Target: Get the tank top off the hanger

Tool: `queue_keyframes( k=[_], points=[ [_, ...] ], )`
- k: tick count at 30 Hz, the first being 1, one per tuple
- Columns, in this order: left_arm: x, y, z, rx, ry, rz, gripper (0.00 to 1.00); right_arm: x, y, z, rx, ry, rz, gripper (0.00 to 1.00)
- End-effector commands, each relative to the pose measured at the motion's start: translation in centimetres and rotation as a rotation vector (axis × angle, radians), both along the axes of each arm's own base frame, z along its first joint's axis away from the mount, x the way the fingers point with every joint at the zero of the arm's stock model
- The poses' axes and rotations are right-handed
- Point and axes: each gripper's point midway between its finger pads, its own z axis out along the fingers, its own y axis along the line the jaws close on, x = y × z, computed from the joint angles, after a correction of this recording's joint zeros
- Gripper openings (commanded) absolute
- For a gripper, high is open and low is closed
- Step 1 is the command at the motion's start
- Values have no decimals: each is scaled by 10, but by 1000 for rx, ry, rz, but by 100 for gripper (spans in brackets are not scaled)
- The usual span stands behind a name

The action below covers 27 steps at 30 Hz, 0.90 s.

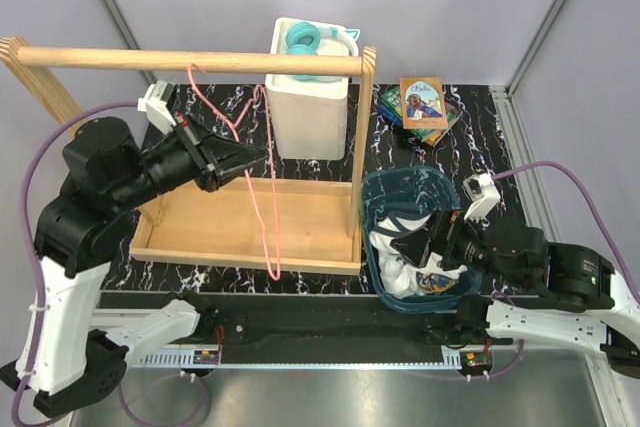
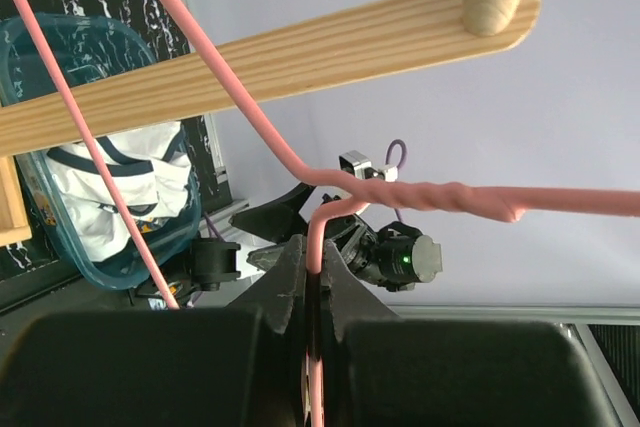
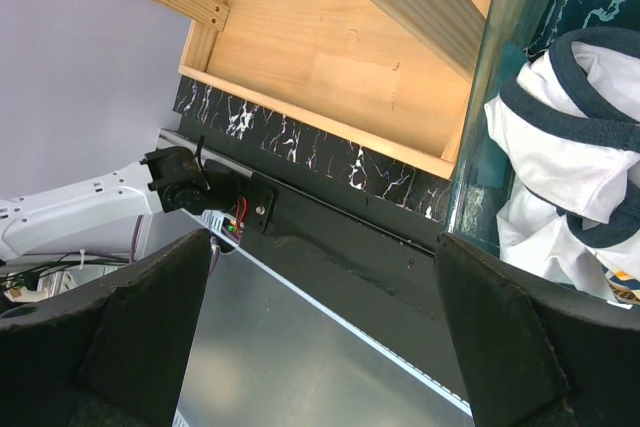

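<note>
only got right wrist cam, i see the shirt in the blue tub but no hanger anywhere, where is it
Observer: The hanger is bare, with no cloth on it, over by the wooden rack.
Operator: is the left arm on it
Observer: Yes. The left gripper has its jaws shut on the pink wire just below the twisted neck.
Operator: ok and where am i relative to the tub
Observer: In the top view the right gripper hangs over the blue tub, above the tank top, jaws open.
</note>
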Motion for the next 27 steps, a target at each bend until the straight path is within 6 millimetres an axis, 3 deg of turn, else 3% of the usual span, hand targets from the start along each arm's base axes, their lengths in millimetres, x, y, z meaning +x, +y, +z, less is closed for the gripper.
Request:
queue_keyframes(
  k=[1, 6, 12, 20, 27],
  points=[
    [-2, 6, 26, -82, -72, 36, 0, 4, 2, 5, 5, -16, -13, 100],
    [9, 2, 41, -116, -82, 52, 0, 6, 6, 5, -13, -22, -5, 100],
    [29, 1, 33, -154, 13, 128, 0, 6, 7, 4, -19, -18, -5, 100],
    [41, 1, 48, -187, -6, 161, 0, 4, 2, 2, 3, -11, -15, 100],
    [47, 3, 27, -201, 81, 204, 0, 5, 5, 1, -8, -8, -14, 100]
  ],
)
